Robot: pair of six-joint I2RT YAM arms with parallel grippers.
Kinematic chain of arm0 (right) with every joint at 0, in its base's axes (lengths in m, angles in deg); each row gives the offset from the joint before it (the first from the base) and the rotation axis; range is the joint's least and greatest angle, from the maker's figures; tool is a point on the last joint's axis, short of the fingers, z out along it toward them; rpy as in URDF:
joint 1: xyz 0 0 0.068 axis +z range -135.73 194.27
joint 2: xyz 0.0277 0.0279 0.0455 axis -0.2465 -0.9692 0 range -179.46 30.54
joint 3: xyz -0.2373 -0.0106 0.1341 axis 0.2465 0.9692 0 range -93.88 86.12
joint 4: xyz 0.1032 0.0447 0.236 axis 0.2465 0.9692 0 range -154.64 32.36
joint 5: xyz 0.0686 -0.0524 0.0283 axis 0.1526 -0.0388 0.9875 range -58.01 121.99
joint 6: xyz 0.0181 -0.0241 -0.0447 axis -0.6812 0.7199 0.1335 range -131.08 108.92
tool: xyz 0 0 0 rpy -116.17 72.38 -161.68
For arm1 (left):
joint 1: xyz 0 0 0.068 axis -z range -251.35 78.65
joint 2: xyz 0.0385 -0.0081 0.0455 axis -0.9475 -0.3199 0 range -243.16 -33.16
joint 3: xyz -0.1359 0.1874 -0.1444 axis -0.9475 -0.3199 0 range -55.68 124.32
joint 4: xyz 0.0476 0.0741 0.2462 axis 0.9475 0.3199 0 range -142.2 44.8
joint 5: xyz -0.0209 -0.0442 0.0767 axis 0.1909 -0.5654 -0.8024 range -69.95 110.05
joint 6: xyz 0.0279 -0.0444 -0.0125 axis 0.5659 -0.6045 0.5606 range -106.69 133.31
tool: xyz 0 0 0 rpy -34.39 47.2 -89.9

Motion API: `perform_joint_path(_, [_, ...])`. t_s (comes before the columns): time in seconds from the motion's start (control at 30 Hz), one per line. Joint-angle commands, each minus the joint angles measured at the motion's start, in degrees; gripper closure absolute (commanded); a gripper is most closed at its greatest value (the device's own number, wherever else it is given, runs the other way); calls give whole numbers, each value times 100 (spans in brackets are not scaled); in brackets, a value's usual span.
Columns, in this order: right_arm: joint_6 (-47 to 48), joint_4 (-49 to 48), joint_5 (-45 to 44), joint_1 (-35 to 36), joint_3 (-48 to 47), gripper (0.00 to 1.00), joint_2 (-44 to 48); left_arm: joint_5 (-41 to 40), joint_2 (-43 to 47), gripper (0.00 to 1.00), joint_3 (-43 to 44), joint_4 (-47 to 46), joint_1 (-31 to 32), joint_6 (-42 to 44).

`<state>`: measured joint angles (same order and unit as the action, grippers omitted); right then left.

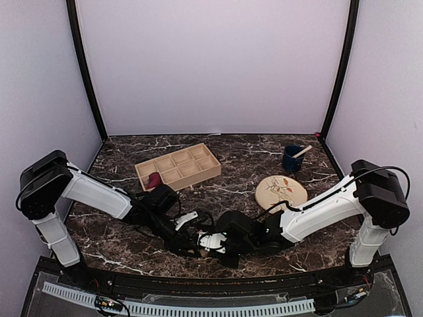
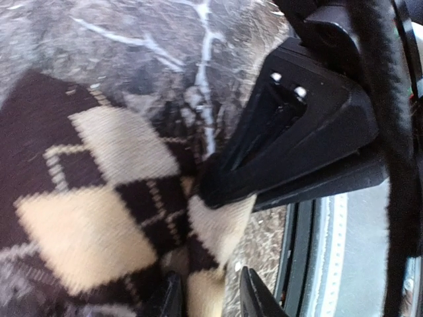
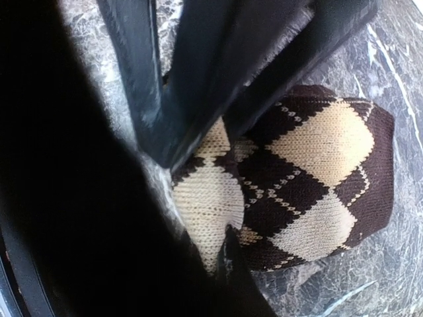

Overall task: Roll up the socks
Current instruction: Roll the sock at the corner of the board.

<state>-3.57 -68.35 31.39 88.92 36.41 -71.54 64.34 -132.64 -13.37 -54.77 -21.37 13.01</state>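
Observation:
A brown and cream argyle sock (image 2: 99, 211) lies bunched on the dark marble table near its front edge. It also shows in the right wrist view (image 3: 310, 178), partly rolled into a thick fold. My left gripper (image 2: 208, 297) has its fingertips open around a cream fold at the sock's end. My right gripper (image 3: 211, 261) pinches the cream edge of the same sock from the opposite side. Its black body (image 2: 297, 132) presses against the sock. In the top view both grippers, left (image 1: 192, 231) and right (image 1: 215, 241), meet tip to tip and hide the sock.
A wooden compartment tray (image 1: 178, 165) holding a dark red item (image 1: 154, 179) stands at the back left. A round plate (image 1: 281, 191) and a blue cup (image 1: 291, 158) with a stick are at the back right. The table's front rail (image 2: 317, 264) is close to the sock.

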Motion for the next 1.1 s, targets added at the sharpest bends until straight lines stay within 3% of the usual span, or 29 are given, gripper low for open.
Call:
perform_joint_path(0.0, [-171,449,253,-48,-67,100,-149,-762,438,68,-332,-40,-73,-240])
perform_joint_path(0.33, [-442,631,643,-151,-284,100,-263,-1254,1436,63,-1254,-1160,-163,-827])
perform_joint_path(0.63, [-741,943,1529,-553,-567,100,-410,-2298,2625,60,-2444,-2636,-156,-1323])
perform_joint_path(0.77, [-845,1125,2013,-797,-687,100,-510,-2821,2842,59,-2661,-2883,-22,-1145])
perform_joint_path(1.07, [-1108,1390,3201,-1271,-863,100,-723,-4082,2778,57,-2869,-3442,930,-162])
